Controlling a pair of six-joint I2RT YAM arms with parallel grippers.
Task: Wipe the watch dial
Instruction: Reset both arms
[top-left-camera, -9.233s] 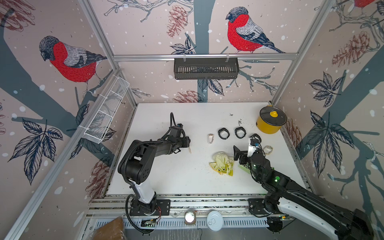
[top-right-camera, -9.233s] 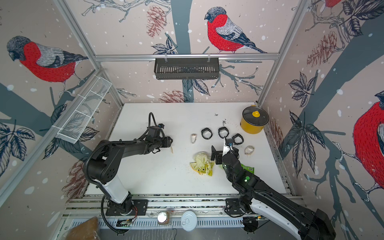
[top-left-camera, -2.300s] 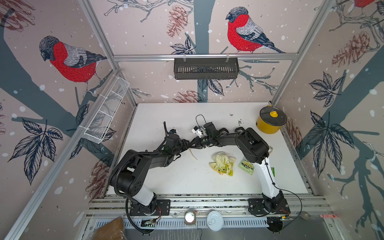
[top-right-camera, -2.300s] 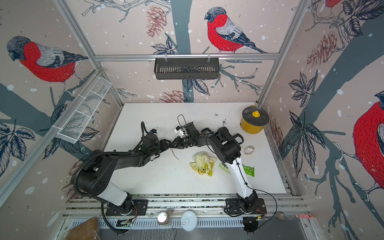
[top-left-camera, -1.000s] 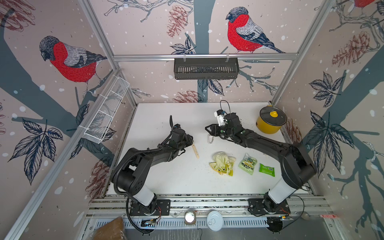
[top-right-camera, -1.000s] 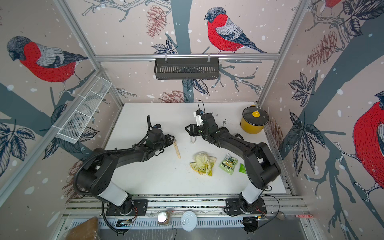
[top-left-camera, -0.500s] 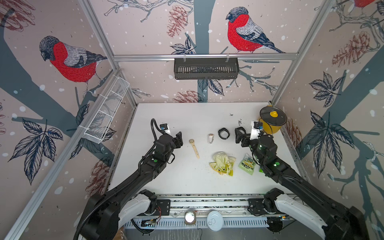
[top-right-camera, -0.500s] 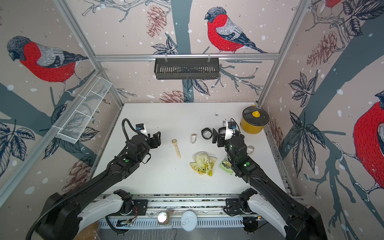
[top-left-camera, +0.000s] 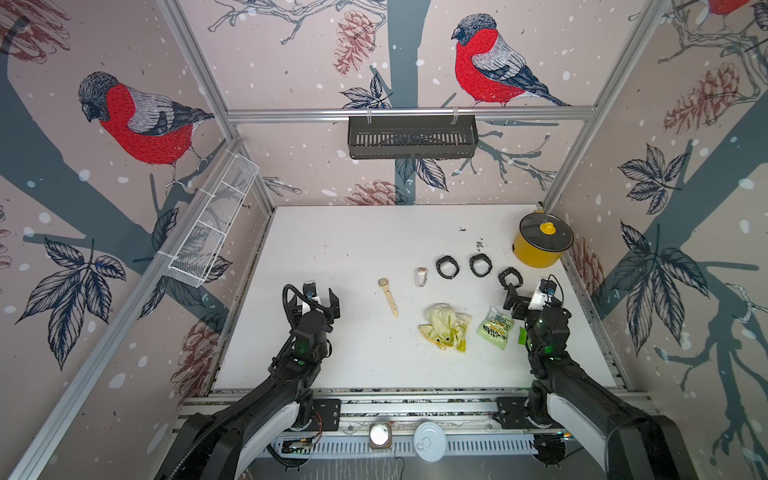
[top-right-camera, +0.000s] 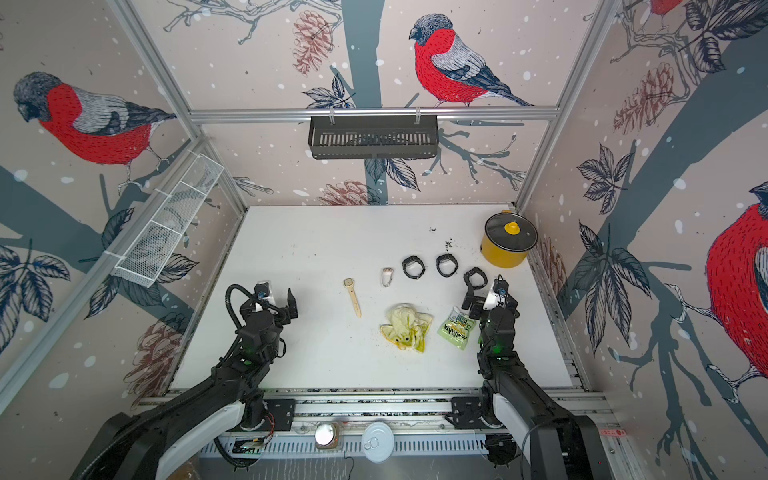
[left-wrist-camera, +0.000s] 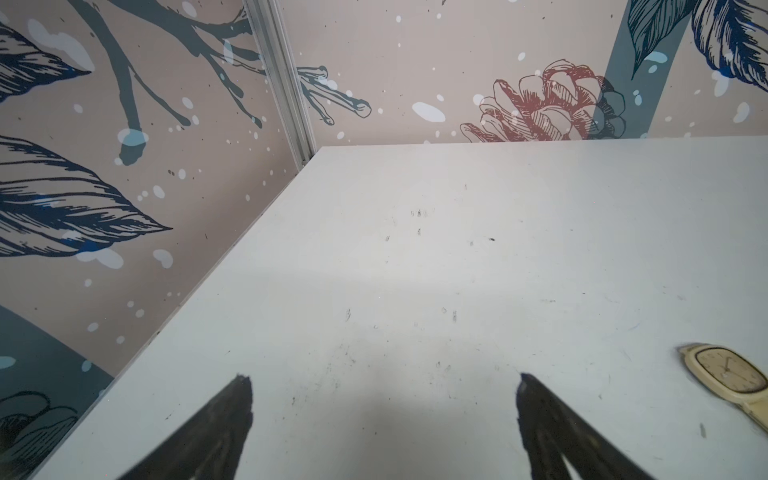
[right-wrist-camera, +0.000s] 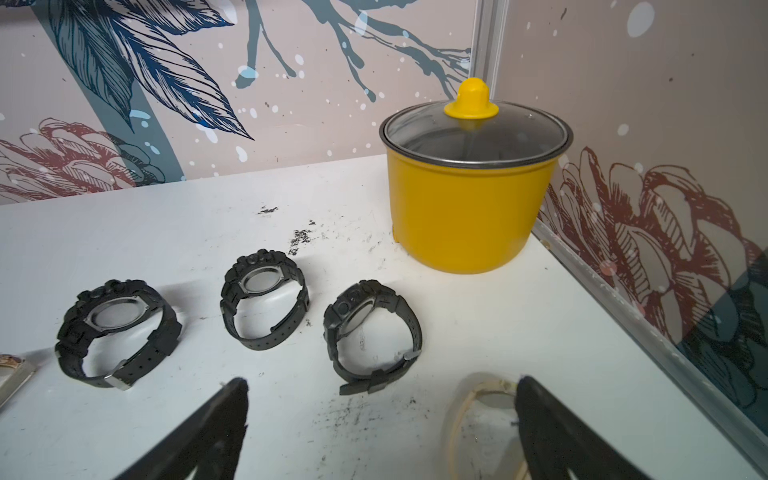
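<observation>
We see the beige watch (top-left-camera: 388, 294) lying flat, dial up, mid-table, with the yellow cloth (top-left-camera: 444, 326) near it on the right arm's side. Our left gripper (top-left-camera: 313, 304) hangs beside the watch. The right gripper (top-left-camera: 533, 297) is near three black watches (top-left-camera: 447, 266), and both grippers are spread wide and empty.

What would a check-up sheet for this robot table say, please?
Surface: white table, dark crumbs near the yellow pot.
Job's things: beige watch lying flat, untouched; yellow cloth crumpled, apart from it.
Clutter: three black watches, small pale watch, green packet.
Grippers: left gripper and right gripper, jaws open, holding nothing.
Cables: black cable looping behind the left gripper.
Surroundings: black basket on the back rail; white wire rack on a side wall.
</observation>
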